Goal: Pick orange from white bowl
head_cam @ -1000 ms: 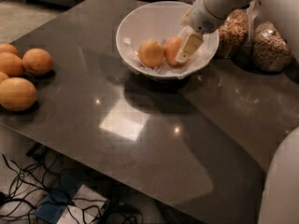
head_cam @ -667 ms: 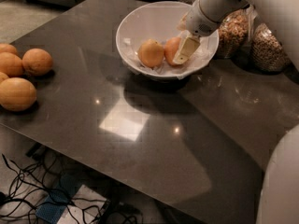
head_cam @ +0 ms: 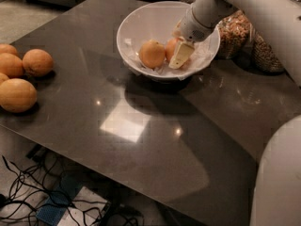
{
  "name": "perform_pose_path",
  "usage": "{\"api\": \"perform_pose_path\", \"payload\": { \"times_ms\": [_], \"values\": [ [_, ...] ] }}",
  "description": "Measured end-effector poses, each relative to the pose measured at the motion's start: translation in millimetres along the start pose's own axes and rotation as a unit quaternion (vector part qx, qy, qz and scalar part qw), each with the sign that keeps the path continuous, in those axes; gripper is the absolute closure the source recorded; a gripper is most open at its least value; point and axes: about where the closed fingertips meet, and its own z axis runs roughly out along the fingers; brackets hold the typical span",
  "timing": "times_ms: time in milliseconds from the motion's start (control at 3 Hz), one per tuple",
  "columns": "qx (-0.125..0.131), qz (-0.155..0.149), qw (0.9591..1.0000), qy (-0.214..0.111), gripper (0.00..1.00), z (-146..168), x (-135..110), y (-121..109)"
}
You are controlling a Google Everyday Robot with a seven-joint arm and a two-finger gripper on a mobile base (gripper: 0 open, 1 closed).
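The white bowl point(head_cam: 141, 20) stands at the far middle of the dark table point(head_cam: 141, 126), with crinkled white lining inside. Two fruits lie in it. The left one is a paler yellow-orange fruit point(head_cam: 152, 54) with a small nub. The right one is the deeper reddish orange point(head_cam: 169, 50), partly hidden by my gripper point(head_cam: 178, 58). The gripper reaches down into the bowl from the upper right and is right against the orange's right side. The far side of the orange is hidden.
Several larger pale oranges point(head_cam: 19, 74) sit grouped at the table's left edge. Two jars of grains point(head_cam: 233, 32) point(head_cam: 265, 55) stand behind the bowl on the right. My white body point(head_cam: 280, 182) fills the lower right. Cables point(head_cam: 28, 197) lie on the floor in front of the table.
The gripper has shifted slightly left and lower in the bowl, closer against the orange. The bowl and both fruits have not moved.
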Motion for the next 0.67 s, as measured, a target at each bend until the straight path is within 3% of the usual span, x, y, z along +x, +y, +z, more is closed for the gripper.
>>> {"api": "perform_pose_path", "payload": {
  "times_ms": [667],
  "values": [
    [-0.011, 0.014, 0.9998, 0.010, 0.32, 20.4, 16.9, -0.4]
  ]
}}
